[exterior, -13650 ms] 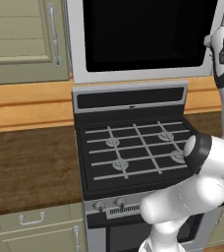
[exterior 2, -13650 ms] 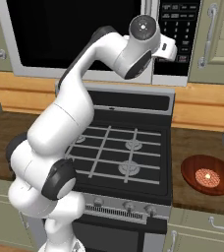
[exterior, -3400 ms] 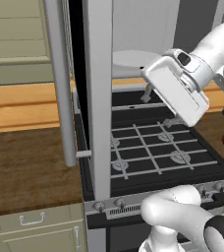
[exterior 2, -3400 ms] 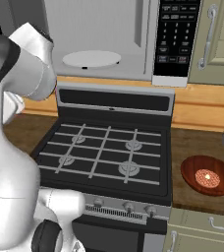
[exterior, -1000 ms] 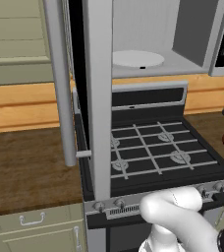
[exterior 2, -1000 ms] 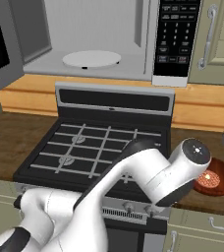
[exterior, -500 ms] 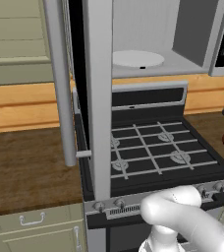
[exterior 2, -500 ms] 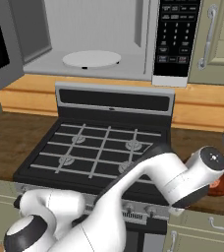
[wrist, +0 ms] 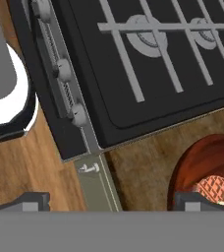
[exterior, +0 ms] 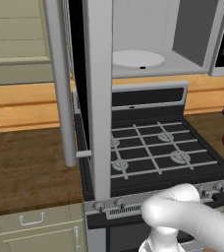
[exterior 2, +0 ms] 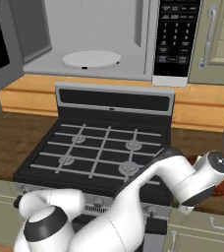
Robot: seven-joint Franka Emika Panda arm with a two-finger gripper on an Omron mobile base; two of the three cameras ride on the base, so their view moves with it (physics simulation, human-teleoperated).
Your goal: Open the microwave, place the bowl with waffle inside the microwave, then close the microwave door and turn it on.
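Large silver-framed microwave (exterior 2: 99, 39) stands open, white round turntable (exterior 2: 91, 58) bare. Wide silver-framed door with black glass (exterior: 92, 93) swung out left. Shallow glossy reddish-brown bowl (wrist: 210, 170) holding waffle (wrist: 217, 189) sits on wooden counter (wrist: 143, 170) just right of black gas stove (exterior 2: 104, 147). Jaws apart above bowl's edge, gripping nothing.

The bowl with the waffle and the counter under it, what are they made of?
The bowl looks like glazed ceramic or shiny plastic: reddish-brown, smooth, with a soft gloss. The look leaves that open. The counter looks like brown wood, with streaky grain lines and a dull finish.
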